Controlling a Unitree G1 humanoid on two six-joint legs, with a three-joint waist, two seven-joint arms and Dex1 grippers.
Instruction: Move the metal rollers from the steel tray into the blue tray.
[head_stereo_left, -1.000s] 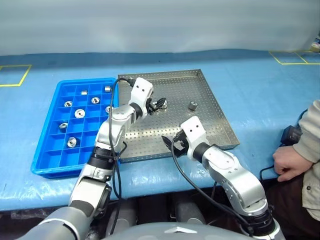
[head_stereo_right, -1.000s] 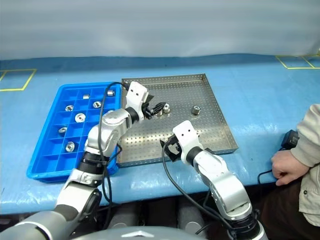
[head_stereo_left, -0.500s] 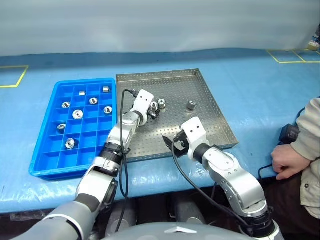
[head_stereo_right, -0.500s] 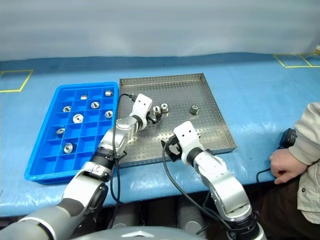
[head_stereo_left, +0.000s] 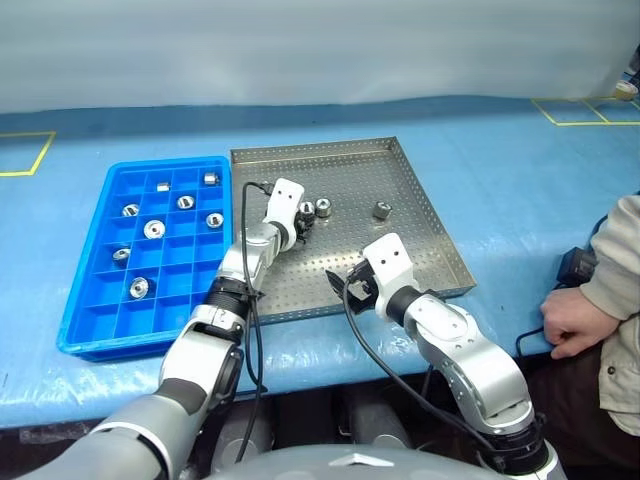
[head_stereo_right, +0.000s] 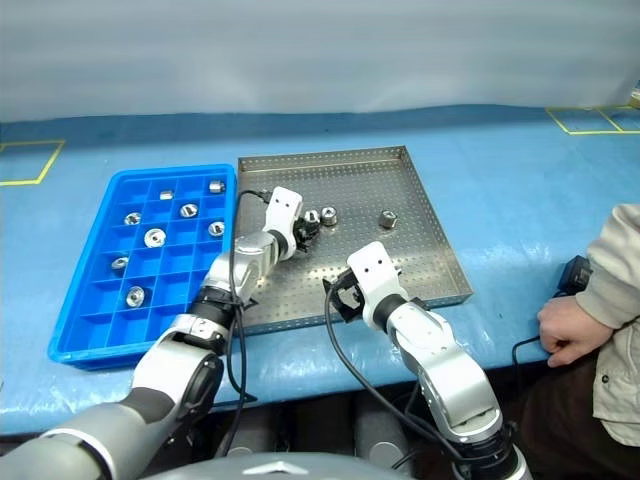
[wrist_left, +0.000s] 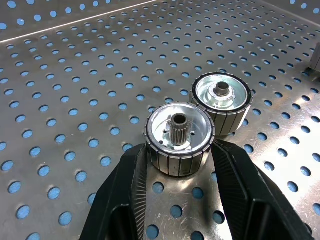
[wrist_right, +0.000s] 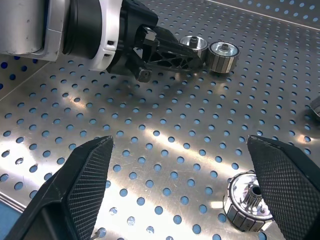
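Note:
The steel tray (head_stereo_left: 420, 185) lies in the middle of the blue table, with the blue tray (head_stereo_left: 85, 320) to its left. My left gripper (head_stereo_left: 305, 214) is low over the steel tray and shut on a metal roller (wrist_left: 179, 137), one black finger (wrist_left: 127, 185) on each side of it. A second roller (wrist_left: 221, 95) stands right beside it. A third roller (head_stereo_left: 381, 210) sits further right. My right gripper (head_stereo_left: 345, 290) hovers open over the tray's near edge, with another roller (wrist_right: 247, 200) just in front of it. Several rollers (head_stereo_left: 153, 229) lie in the blue tray's compartments.
A person's hand (head_stereo_left: 570, 322) rests on the table's right edge, next to a black device (head_stereo_left: 580, 268). Yellow tape marks (head_stereo_left: 40, 155) lie on the table at the far left and far right. The steel tray has a low raised rim.
My left gripper has come down from above the tray onto the perforated floor and closed on a roller. The right arm has stayed still.

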